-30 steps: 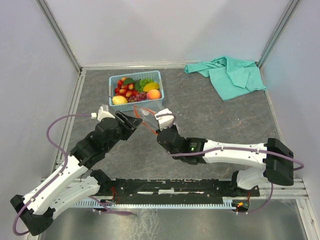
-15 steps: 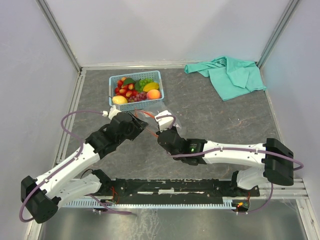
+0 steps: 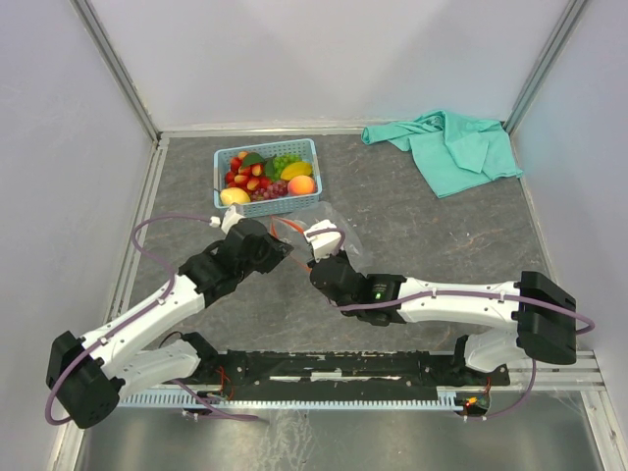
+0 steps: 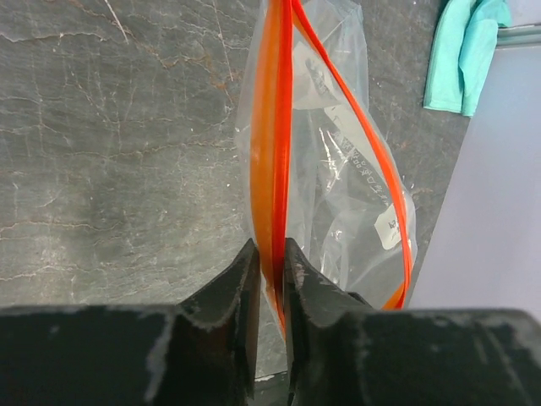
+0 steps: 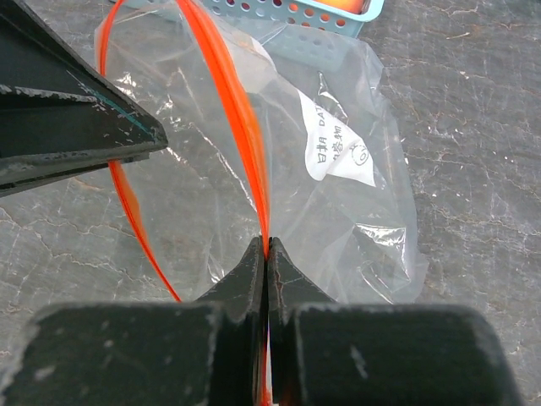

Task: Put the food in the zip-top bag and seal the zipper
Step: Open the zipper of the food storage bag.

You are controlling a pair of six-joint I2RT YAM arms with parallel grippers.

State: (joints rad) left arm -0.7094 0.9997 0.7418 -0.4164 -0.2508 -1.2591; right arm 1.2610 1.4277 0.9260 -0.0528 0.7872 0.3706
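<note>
Wrist views show left gripper [image 4: 270, 258] and right gripper [image 5: 267, 247] clamped on the zipper [image 4: 274, 127]; only overhead shows all the food [image 3: 267, 175] in its basket [image 3: 275, 207].

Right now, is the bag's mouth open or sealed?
Open: the bag has its zipper strips bowed apart, one in the left gripper, one in the right gripper.

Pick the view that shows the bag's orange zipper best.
Left wrist view: both zipper strips run unbroken, one into the left claw, the other bowing right. In the right wrist view that claw hides part of one strip. Top view: only an orange sliver.
</note>
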